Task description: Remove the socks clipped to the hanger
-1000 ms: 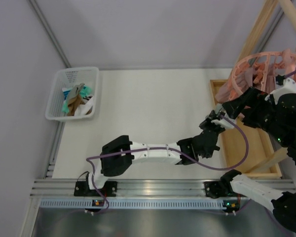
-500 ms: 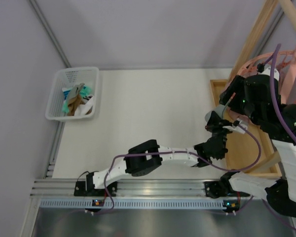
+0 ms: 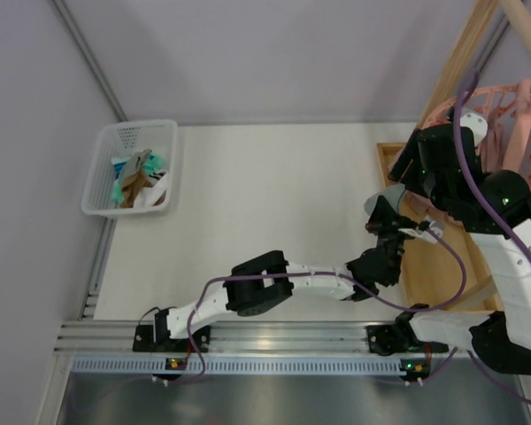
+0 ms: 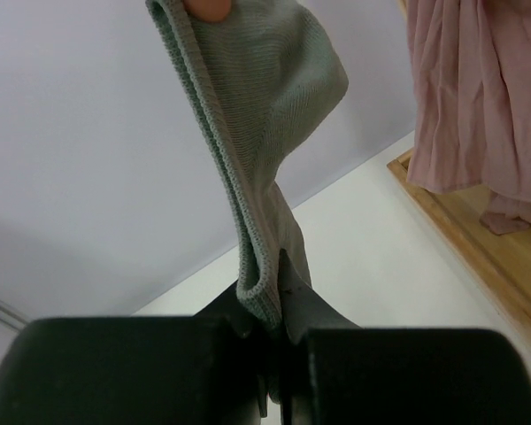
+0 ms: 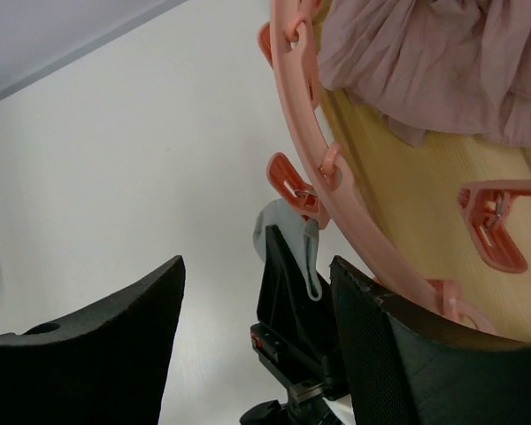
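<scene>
Swinging down over the hanger (image 5: 336, 190) at the desk's (image 3: 274, 195) right edge, the right hand (image 5: 257, 305) narrowed yet hung parted and empty above the clip (image 5: 292, 184) pinning the grey-green sock (image 4: 265, 115); the left hand (image 4: 279, 350) stayed clenched on the sock, so unclipping seemed next.

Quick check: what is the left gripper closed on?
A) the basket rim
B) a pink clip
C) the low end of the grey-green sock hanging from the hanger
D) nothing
C: the left gripper pinches the sock at its lower end, while a pink clip holds its top.
</scene>
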Robot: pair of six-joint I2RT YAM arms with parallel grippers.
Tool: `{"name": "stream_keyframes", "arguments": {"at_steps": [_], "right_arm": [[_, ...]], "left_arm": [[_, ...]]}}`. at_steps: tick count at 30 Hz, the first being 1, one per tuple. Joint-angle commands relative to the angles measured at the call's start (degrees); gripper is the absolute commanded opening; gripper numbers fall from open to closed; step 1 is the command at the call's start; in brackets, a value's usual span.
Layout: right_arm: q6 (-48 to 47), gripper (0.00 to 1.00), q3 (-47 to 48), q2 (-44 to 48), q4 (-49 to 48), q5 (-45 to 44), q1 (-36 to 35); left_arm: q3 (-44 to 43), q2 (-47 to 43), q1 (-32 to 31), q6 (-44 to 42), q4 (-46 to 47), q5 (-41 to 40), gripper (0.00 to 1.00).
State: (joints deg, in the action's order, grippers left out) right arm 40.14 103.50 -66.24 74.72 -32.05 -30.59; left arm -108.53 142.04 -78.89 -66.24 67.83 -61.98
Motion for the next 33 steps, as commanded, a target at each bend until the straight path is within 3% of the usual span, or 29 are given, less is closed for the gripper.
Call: {"name": "stream_keyframes", "arguments": {"at_steps": [1, 10, 19, 33], "right_arm": [[-0.5, 0.63, -0.06, -1.26, -0.89, -5.46, -0.44], [-2.35, 0.63, -4.19, -2.05, -3.88, -13.98, -1.49], [1.69, 0.6, -5.41, -2.58, -3.09, -23.14, -4.22], [2.49, 0.54, -19.47, 3.39, -15.11, -30.42, -4.92]], "left_arm": [[0.69, -1.76, 0.23, -1.88, 3.8, 0.98, 0.0], [2.71, -3.78, 0.49, -1.09, 3.8, 0.89, 0.0], [3.06, -4.49, 0.58, -1.09, 3.8, 1.07, 0.0], [4.38, -6.16, 0.67, 0.32, 3.89, 0.98, 0.0]]}}
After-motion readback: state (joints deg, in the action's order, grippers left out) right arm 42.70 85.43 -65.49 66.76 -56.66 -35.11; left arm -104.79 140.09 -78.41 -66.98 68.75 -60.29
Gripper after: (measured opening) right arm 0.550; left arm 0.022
